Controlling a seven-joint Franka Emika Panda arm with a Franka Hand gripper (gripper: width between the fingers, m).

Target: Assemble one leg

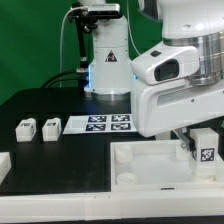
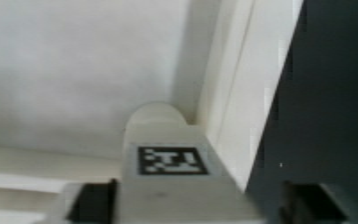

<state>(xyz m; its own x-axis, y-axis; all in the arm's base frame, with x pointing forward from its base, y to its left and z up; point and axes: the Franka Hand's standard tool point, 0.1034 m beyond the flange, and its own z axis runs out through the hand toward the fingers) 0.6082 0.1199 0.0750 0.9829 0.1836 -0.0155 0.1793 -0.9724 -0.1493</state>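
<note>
A white leg point(image 2: 172, 140) with a black-and-white tag stands upright between my fingers, at the corner of the large white tray-like part point(image 2: 69, 80). My gripper point(image 2: 202, 203) is open around it: one finger point(image 2: 98, 202) lies close to the leg's side, the other point(image 2: 306, 202) is clearly apart from it. In the exterior view the leg point(image 1: 207, 150) stands at the tray-like part's point(image 1: 150, 165) near corner on the exterior view's right, under my gripper point(image 1: 198, 140). Two more legs point(image 1: 24, 128) point(image 1: 50, 127) stand on the black table on the exterior view's left.
The marker board point(image 1: 100, 123) lies between the loose legs and the arm. Another white part point(image 1: 4, 165) shows at the exterior view's left edge. The arm's base and a dark stand point(image 1: 100, 60) are at the back.
</note>
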